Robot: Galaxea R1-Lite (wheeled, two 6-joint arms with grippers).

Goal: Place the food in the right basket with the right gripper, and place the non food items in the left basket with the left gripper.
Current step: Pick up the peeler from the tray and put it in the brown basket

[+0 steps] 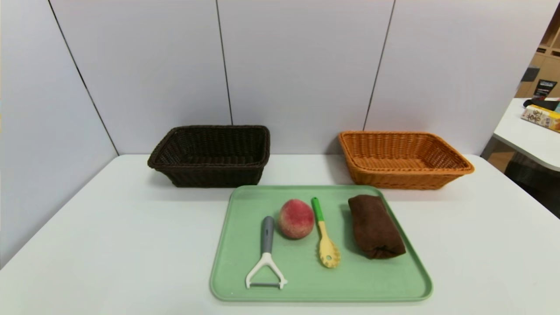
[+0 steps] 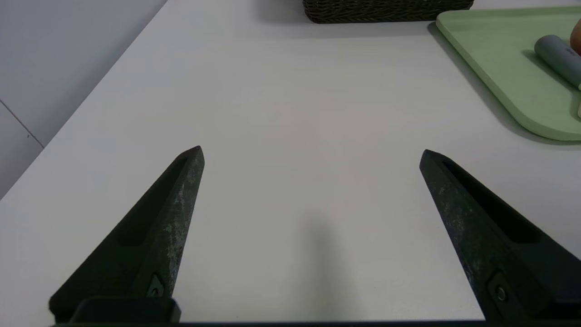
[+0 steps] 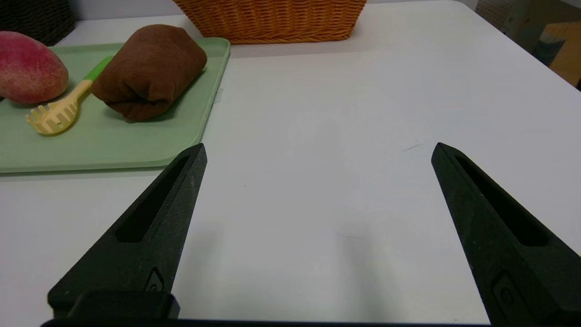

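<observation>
A green tray (image 1: pixel 396 280) lies at the table's front middle. On it rest a grey-handled white peeler (image 1: pixel 266 258), a red peach (image 1: pixel 296 218), a yellow pasta spoon with a green handle (image 1: pixel 324 238) and a rolled brown cloth (image 1: pixel 375 226). Behind the tray stand a dark brown basket (image 1: pixel 210 155) on the left and an orange basket (image 1: pixel 402 159) on the right. My left gripper (image 2: pixel 311 152) hovers open over bare table left of the tray (image 2: pixel 499 68). My right gripper (image 3: pixel 317 147) hovers open over bare table right of the tray (image 3: pixel 113 145), near the cloth (image 3: pixel 150 70). Neither arm shows in the head view.
Grey partition walls close off the back and the left of the white table (image 1: pixel 109 245). Another table (image 1: pixel 525 131) with a box on it stands off to the right.
</observation>
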